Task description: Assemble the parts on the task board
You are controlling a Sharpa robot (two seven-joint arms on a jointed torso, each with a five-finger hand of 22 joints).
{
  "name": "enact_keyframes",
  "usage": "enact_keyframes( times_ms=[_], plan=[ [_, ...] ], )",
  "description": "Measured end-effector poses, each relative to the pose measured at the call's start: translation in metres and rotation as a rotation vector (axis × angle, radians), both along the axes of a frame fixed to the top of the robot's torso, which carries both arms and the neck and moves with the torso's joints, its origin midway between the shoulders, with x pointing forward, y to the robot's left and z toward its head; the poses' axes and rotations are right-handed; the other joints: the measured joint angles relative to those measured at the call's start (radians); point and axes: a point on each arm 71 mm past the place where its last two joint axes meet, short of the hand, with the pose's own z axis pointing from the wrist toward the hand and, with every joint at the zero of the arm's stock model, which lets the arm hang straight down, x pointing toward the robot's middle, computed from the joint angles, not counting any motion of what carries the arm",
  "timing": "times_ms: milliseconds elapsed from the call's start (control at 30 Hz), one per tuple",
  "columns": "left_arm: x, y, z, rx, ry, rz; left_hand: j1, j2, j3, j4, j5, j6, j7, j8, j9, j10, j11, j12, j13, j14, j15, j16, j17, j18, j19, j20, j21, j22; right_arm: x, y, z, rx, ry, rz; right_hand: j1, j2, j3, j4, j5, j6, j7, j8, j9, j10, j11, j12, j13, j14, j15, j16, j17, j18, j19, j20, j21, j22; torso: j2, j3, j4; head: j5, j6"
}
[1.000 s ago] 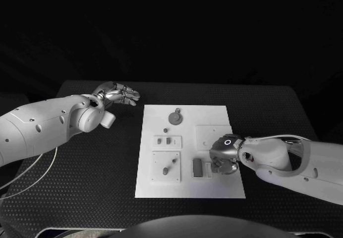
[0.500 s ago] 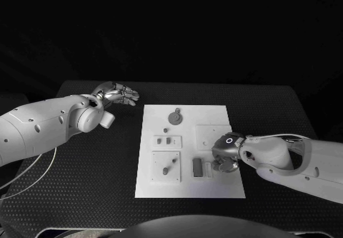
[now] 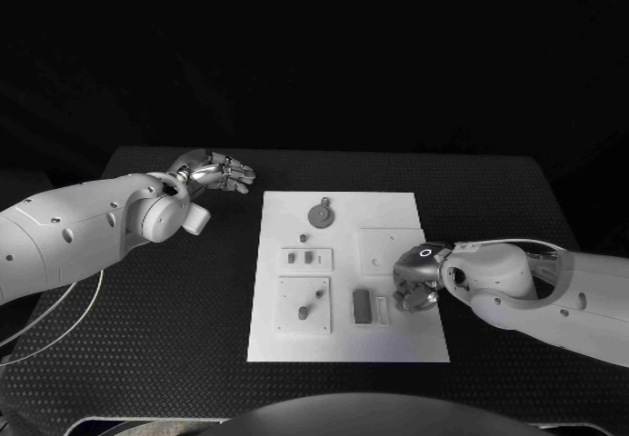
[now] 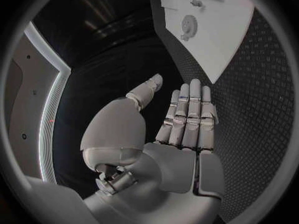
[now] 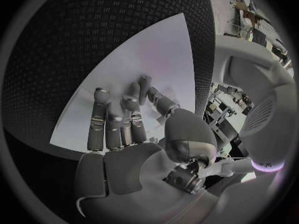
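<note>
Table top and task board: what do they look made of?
Table: likely a black rubber or textured plastic mat, matte, judging by its fine repeating raised grid. Task board: looks like a white rigid plastic or painted plate, smooth and flat with crisp straight edges and a faint sheen; the exact material cannot be told from the look alone.

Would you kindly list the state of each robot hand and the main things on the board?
Left robot hand: open, empty, over the table beside the board.
Right robot hand: over the board's near right part; grasp unclear.
Task board: flat on the table.
Round part: lying on the board.
</note>
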Motion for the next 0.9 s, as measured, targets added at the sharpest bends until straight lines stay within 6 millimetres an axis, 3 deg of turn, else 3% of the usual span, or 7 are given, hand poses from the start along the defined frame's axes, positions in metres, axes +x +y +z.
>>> enact_keyframes(
  times_ms=[67, 333, 767, 833, 900],
  plan=[
    [0.0, 0.0, 0.0, 0.0, 0.0, 0.0, 0.0, 0.0, 0.0, 0.0, 0.0, 0.0, 0.0, 0.0, 0.0, 0.0, 0.0, 0.0, 0.0, 0.0, 0.0, 0.0, 0.0, 0.0, 0.0, 0.0, 0.0, 0.0, 0.001, -0.002, 0.0, 0.013, 0.019, -0.025, 0.014, 0.006, 0.003, -0.003, -0.003, -0.001, 0.001, 0.0, 0.0, 0.0, 0.0, -0.004, -0.004, -0.001, 0.0, 0.0, 0.0, 0.0, -0.003, -0.003, 0.002, 0.0, 0.0, -0.0004, 0.0, 0.0, 0.0],
    [0.0, -0.001, 0.0, -0.001, 0.001, -0.003, 0.0, 0.0, 0.0, 0.0, 0.0, 0.0, 0.0, 0.0, 0.0, 0.0, 0.0, 0.0, 0.0, 0.004, 0.004, 0.0, 0.001, 0.0, 0.0, 0.0, 0.0, 0.0, 0.004, -0.005, -0.001, 0.058, 0.069, -0.111, 0.086, -0.012, 0.001, -0.004, -0.003, -0.009, 0.001, 0.0, 0.0, 0.0, 0.004, -0.004, -0.009, -0.01, -0.002, 0.004, 0.002, -0.015, -0.007, -0.007, 0.012, 0.0, 0.0, -0.0012, -0.0001, 0.0, 0.003],
    [-0.001, 0.0, 0.0, -0.001, 0.001, -0.002, 0.0, 0.0, 0.0, 0.0, 0.0, 0.0, 0.0, 0.0, 0.0, 0.0, 0.0, 0.0, -0.001, 0.004, 0.004, 0.0, 0.002, 0.0, 0.0, 0.0, 0.0, -0.001, 0.001, -0.016, -0.003, 0.189, 0.114, -0.353, 0.099, -0.005, -0.007, -0.003, -0.002, -0.008, 0.001, -0.011, -0.004, 0.008, 0.0, -0.004, -0.01, -0.003, -0.008, 0.012, 0.002, -0.001, -0.007, -0.006, 0.02, 0.0, -0.001, -0.0013, -0.0001, 0.0, 0.003],
    [-0.001, 0.0, 0.0, -0.001, 0.001, -0.001, 0.0, 0.0, 0.0, 0.0, 0.0, 0.0, 0.0, 0.0, 0.0, 0.0, 0.0, 0.0, -0.001, 0.004, 0.004, 0.0, 0.003, 0.0, 0.0, 0.0, 0.0, -0.001, 0.001, -0.019, -0.002, 0.216, 0.125, -0.396, 0.1, -0.006, -0.01, -0.006, -0.002, -0.008, 0.001, -0.009, -0.062, 0.011, -0.004, -0.004, -0.01, -0.003, -0.007, 0.012, 0.002, -0.001, -0.007, -0.006, 0.02, 0.0, -0.001, -0.0013, -0.0001, 0.0, 0.002],
    [-0.001, 0.0, 0.0, -0.001, 0.001, -0.001, 0.0, 0.0, 0.0, 0.0, 0.0, 0.0, 0.0, 0.0, 0.0, 0.0, 0.0, 0.0, -0.001, 0.004, 0.004, 0.0, 0.003, 0.0, 0.0, 0.0, 0.0, -0.001, 0.0, -0.02, -0.001, 0.242, 0.137, -0.431, 0.111, -0.003, -0.011, -0.005, -0.002, -0.008, 0.001, -0.007, -0.151, 0.013, -0.005, -0.004, -0.01, -0.003, -0.007, 0.012, 0.002, -0.001, -0.007, -0.006, 0.02, 0.0, -0.001, -0.0012, -0.0007, 0.001, 0.001]
  ],
)
